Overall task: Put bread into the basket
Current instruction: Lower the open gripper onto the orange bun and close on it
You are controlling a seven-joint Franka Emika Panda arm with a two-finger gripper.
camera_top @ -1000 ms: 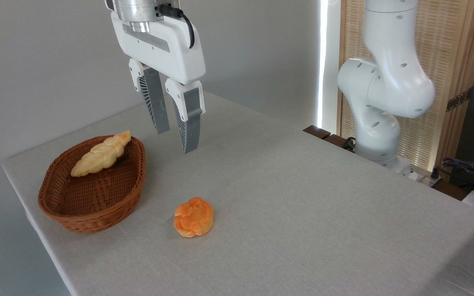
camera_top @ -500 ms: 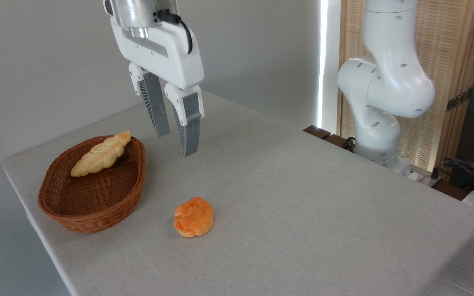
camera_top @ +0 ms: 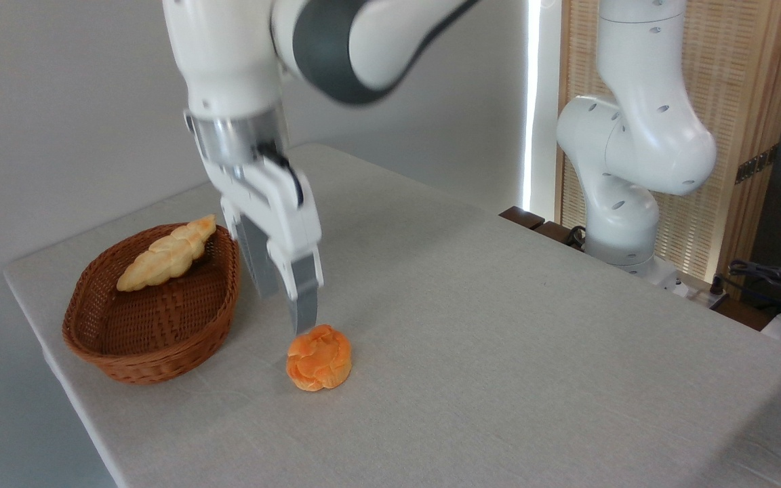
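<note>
Claw: your claw (camera_top: 287, 313) hangs with its fingers apart and nothing between them; the nearer fingertip sits just above the bun's upper-left edge.
Bread: the orange knotted bun (camera_top: 319, 357) lies on the counter (camera_top: 499, 352), at about 4 o'clock from the basket and outside it.
Basket: the wicker basket (camera_top: 153, 305) sits at 9 o'clock of your claw.
Loaf: a pale braided loaf (camera_top: 167, 252) leans on the basket's far rim.
</note>
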